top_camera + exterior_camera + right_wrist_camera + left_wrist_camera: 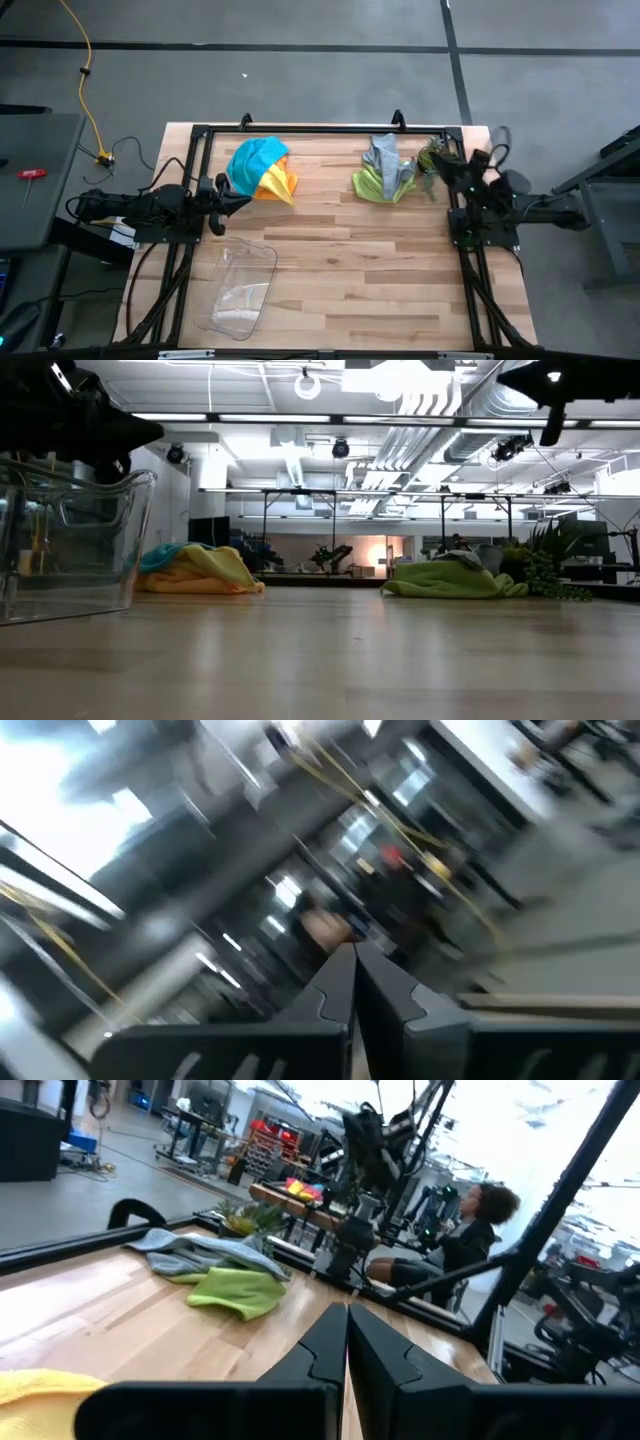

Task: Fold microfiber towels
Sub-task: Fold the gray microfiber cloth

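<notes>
Two heaps of microfiber towels lie at the table's far side. At the far left, a teal towel (256, 160) rests on a yellow (277, 181) and an orange one (290, 184). At the far right, a grey towel (385, 155) lies on a lime green one (378, 184). My left gripper (243, 198) is shut and empty at the left edge, beside the teal heap. My right gripper (432, 170) is shut and empty at the right edge, raised near the green heap; its wrist view tilts up at the room.
A clear plastic tray (240, 285) stands at the near left. A small spiky green plant (436, 153) sits at the far right corner, by the right arm. A black frame (330, 130) rims the table. Bare wood (350, 270) spans the middle and near side. A person (470, 1240) sits beyond the table.
</notes>
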Tool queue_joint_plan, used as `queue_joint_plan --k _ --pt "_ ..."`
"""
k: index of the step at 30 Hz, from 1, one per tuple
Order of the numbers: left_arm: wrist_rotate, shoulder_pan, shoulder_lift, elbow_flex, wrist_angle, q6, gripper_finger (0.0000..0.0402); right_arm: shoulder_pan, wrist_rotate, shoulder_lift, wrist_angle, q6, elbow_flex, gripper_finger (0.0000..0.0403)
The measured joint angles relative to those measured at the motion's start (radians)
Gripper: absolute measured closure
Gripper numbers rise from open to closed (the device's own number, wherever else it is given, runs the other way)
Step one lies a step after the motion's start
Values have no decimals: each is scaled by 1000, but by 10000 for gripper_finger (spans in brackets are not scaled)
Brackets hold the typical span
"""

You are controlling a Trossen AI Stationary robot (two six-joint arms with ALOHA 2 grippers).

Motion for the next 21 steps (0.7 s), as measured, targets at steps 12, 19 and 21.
queue_joint_plan --k 12,19,21 --pt "-102 0 1 0 181 -40 398 0 -16 602 -734 171 385 381" --pt "-147 0 11 34 255 -61 398 -2 -62 862 -1031 400 537 269" --pt "-146 0 41 86 204 -86 398 -11 -100 925 -1067 455 568 234"
